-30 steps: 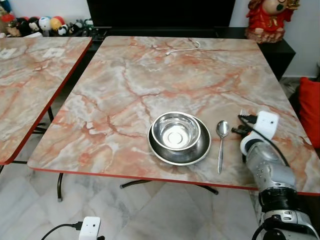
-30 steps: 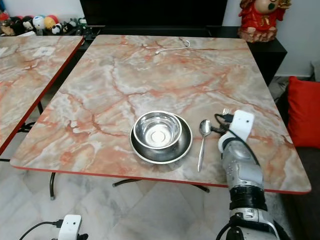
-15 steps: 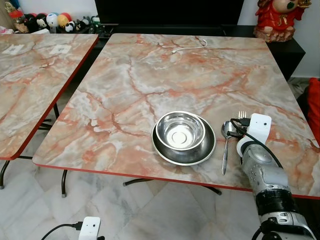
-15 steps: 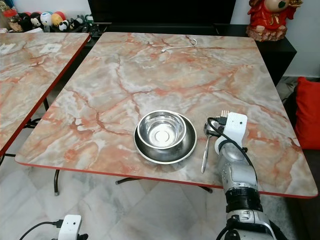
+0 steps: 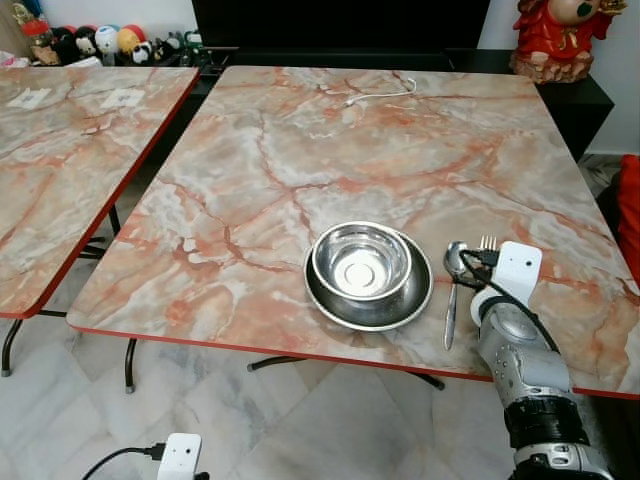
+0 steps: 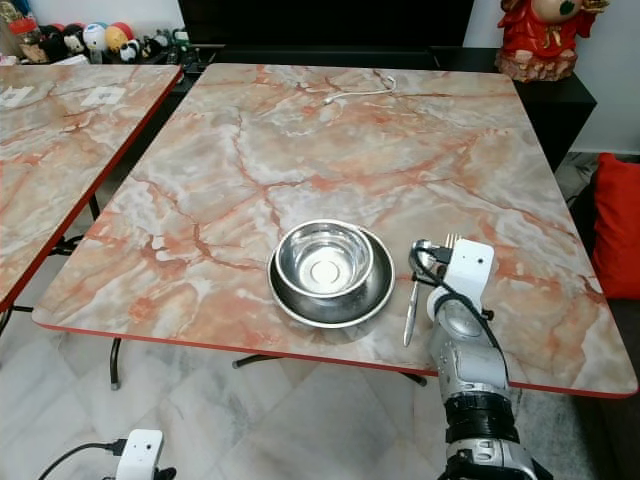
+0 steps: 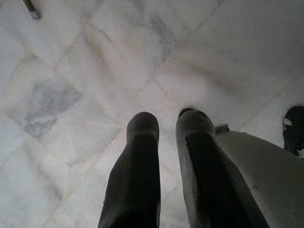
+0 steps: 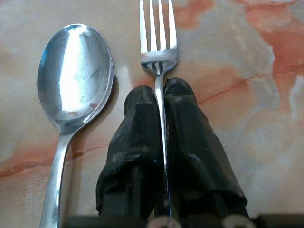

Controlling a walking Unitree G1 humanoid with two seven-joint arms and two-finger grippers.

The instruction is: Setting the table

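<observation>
A steel bowl (image 5: 360,263) sits in a steel plate (image 5: 411,300) near the marble table's front edge. Just right of the plate lies a spoon (image 5: 452,289), handle toward me. My right gripper (image 8: 160,97) is shut on a fork (image 8: 158,42), held low over the table beside the spoon, tines (image 5: 488,243) pointing away. In the right wrist view the fork's neck is pinched between the two black fingers (image 8: 137,123). My left gripper (image 7: 165,124) hangs over the floor, its fingers close together with nothing between them.
The marble table (image 5: 300,150) has a red rim; a white cable (image 5: 380,93) lies at its far edge. A second marble table (image 5: 60,150) stands to the left. A red figurine (image 5: 565,35) and a red cushion (image 5: 630,215) are on the right.
The right gripper with the fork has moved down and nearer the spoon, closer to the table surface. The view has barely shifted since half a second ago.
</observation>
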